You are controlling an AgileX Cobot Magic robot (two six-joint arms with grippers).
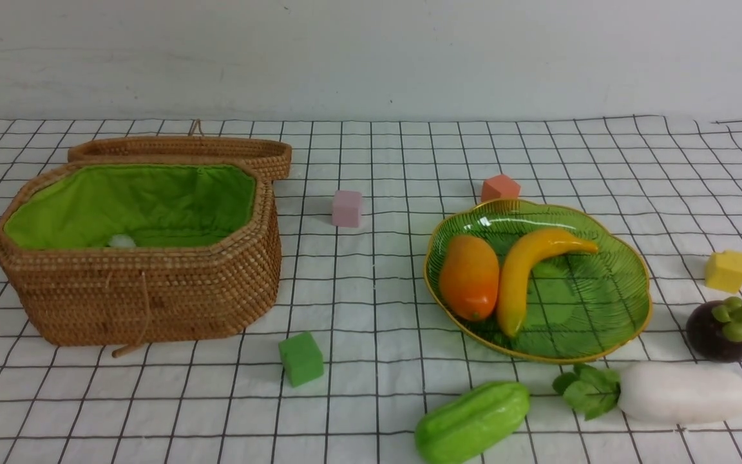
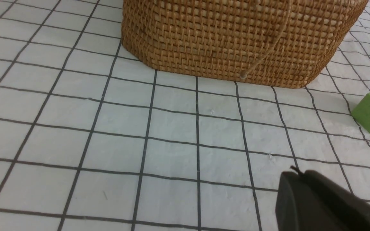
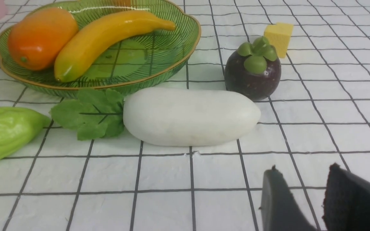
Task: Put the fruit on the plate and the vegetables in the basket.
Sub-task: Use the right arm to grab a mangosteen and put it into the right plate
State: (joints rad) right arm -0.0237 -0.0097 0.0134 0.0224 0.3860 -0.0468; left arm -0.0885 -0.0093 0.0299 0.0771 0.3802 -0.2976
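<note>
Nearest, the left end effector (image 2: 295, 179) hangs low over the counter (image 1: 371, 309) with its jaws together and nothing in them, facing the front wall of the basket (image 1: 145, 290); the right end effector (image 3: 303, 173) stands with its jaws apart and empty, just short of the radish (image 1: 683, 392). At the near edge the gourd (image 1: 472, 422) lies tilted on the checked cloth; beside it, to the right, the radish lies on its side, its leaves pointing left and reaching the rim of the plate (image 1: 590, 303); the green cube (image 1: 301, 358) sits near the basket's front right corner. Further back, the mangosteen (image 1: 722, 330) stands upright on the counter just right of the plate; the mango (image 1: 469, 277) and banana (image 1: 525, 270) lie side by side in the plate's left half; the basket stands open on the left, with a small pale object (image 1: 121, 241) inside that cannot be made out. The yellow cube (image 1: 726, 270) sits beyond the mangosteen; farthest are the pink cube (image 1: 347, 208), the orange cube (image 1: 500, 188) just behind the plate, and the basket's lid (image 1: 181, 149).
</note>
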